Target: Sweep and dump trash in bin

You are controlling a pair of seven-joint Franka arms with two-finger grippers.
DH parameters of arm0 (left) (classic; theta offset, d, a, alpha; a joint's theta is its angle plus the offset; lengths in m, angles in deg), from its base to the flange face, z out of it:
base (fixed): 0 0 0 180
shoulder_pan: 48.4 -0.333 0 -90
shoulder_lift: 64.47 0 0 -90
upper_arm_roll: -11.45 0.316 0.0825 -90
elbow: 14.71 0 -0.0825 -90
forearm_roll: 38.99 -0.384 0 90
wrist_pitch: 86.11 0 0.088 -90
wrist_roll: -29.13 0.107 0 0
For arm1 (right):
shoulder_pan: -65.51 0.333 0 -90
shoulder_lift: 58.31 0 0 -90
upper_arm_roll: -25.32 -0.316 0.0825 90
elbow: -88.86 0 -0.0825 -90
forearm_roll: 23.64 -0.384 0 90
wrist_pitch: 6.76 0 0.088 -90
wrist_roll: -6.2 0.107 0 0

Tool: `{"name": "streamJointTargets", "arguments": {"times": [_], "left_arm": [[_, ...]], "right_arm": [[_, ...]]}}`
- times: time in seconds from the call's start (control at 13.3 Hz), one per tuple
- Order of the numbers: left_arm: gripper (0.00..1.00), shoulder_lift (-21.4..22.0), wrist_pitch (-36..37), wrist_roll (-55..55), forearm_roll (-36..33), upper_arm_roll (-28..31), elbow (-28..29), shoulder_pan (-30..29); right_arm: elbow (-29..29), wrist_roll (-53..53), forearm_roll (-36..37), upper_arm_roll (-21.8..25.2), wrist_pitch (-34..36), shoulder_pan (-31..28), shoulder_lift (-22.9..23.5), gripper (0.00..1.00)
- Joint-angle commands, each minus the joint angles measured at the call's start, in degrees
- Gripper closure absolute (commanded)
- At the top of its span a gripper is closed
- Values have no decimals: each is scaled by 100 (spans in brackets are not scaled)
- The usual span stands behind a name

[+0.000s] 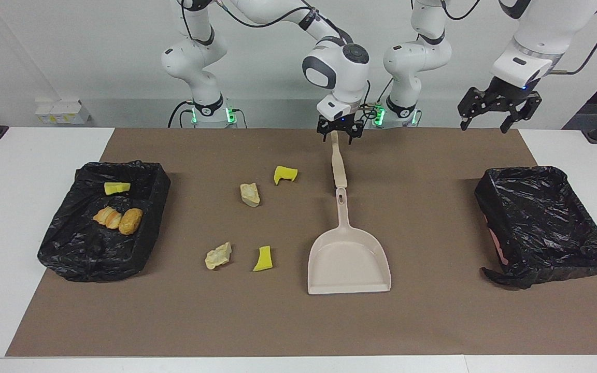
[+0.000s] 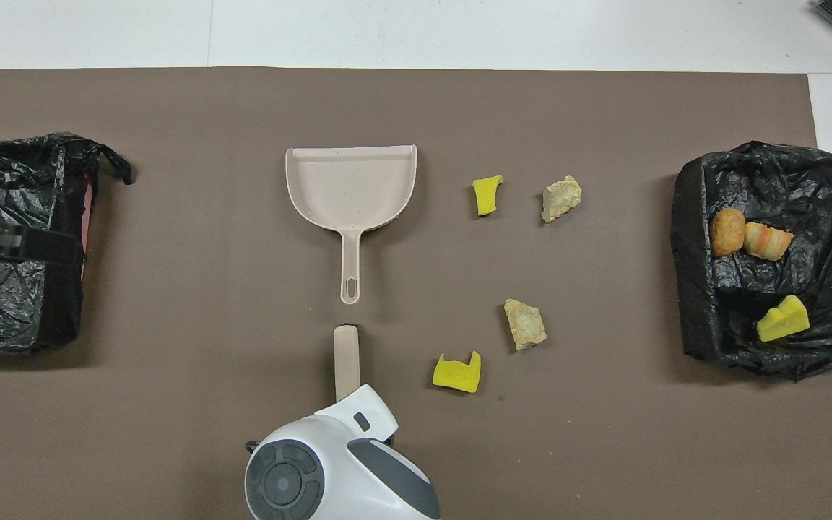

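Right gripper (image 1: 340, 132) astride brush handle (image 1: 337, 163)

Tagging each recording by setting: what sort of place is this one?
Most likely a robotics lab test bench, not a real kitchen: two white robot arms mounted at a white table, a brown paper mat with staged foam scraps, and black-bag-lined bins.

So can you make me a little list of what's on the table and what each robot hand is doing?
scraps on mat: two yellow sponge pieces, two beige chunks
scraps in bin: one yellow piece, two bread lumps, in the bin at the right arm's end
other bin: no scraps seen
dustpan: flat on mat
right gripper: at the brush handle
left gripper: open, moving, raised
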Motion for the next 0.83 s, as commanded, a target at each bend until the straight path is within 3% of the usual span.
{"name": "streamJointTargets", "arguments": {"times": [0.0,0.3,0.38,0.45,0.68,0.75], "left_arm": [[0,-510,-966,-148,-53,58,170,560],[0,-1196,-1749,-629,-53,58,170,1297],[0,-1355,-1934,-875,-53,58,179,1465],[0,-1495,-2005,-1017,-79,58,179,1693],[0,-1839,-2312,-1552,-123,58,222,2126],[0,-1892,-2270,-1607,-123,58,310,2309]], "right_arm": [[181,-39,-163,-2,-316,9,92,18],[383,-117,-180,-2,-449,273,49,23],[409,-143,-180,-2,-423,264,40,30],[453,-231,-180,-2,-414,273,14,40],[418,-223,-180,-2,-273,264,-39,91],[418,-249,-180,6,-221,221,-178,100]]}}
